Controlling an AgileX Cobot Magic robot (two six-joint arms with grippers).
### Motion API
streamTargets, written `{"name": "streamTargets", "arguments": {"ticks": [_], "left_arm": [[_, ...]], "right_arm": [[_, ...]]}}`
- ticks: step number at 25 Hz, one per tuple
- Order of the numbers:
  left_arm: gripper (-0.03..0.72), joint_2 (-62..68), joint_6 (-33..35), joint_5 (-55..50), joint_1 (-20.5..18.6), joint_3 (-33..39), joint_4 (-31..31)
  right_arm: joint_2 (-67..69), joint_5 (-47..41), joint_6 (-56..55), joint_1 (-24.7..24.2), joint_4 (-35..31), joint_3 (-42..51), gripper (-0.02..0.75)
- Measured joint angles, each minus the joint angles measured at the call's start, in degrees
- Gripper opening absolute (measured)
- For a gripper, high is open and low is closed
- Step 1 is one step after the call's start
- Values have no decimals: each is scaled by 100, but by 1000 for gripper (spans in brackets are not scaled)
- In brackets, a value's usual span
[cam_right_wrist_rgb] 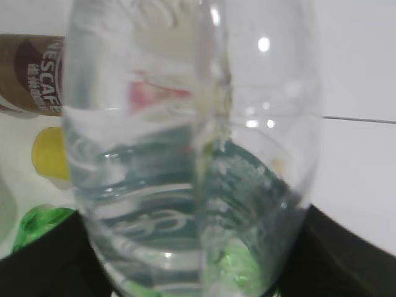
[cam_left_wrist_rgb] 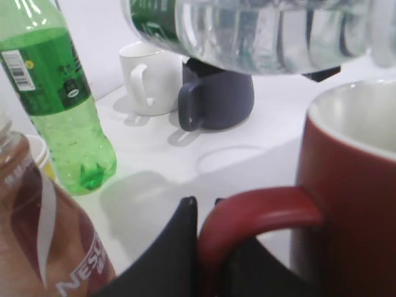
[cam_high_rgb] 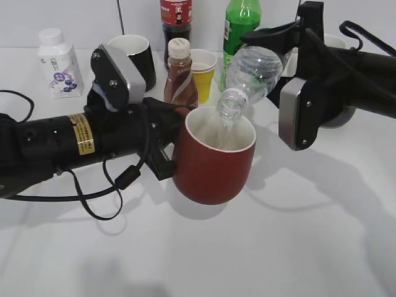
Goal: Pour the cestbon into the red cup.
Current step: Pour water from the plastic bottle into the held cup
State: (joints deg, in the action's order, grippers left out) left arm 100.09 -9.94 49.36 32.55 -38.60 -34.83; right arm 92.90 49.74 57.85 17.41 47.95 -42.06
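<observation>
At the far left of the table stands a small white yogurt bottle, well clear of the work. The left gripper comes next, its dark fingers closed on the loop handle of the red cup — a hold that seems meant to steady the mug and keep its white mouth under the stream. Behind the left arm stand a black mug and a brown Nescafe bottle, with a small yellow cup and a dark cola bottle just beyond.

Over the red cup's rim hangs the cestbon, tipped neck-down so that its open mouth sits just above the cup's inside, and water appears to be running into the mug — the pour looks well under way, though water remains in the ribbed body. The right gripper clasps the bottle near its base; its black jaws flank the clear plastic in the right wrist view, which explains the steep tilt. The tall green soda bottle stands behind, and the left wrist view shows a white mug and a dark blue mug farther back
</observation>
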Motion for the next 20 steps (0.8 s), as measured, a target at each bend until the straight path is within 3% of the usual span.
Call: {"name": "streamTargets", "arguments": {"ticks": [20], "left_arm": [[41, 0, 5, 101, 0, 0, -433]], "right_arm": [[0, 37, 603, 0, -5, 0, 480]]}}
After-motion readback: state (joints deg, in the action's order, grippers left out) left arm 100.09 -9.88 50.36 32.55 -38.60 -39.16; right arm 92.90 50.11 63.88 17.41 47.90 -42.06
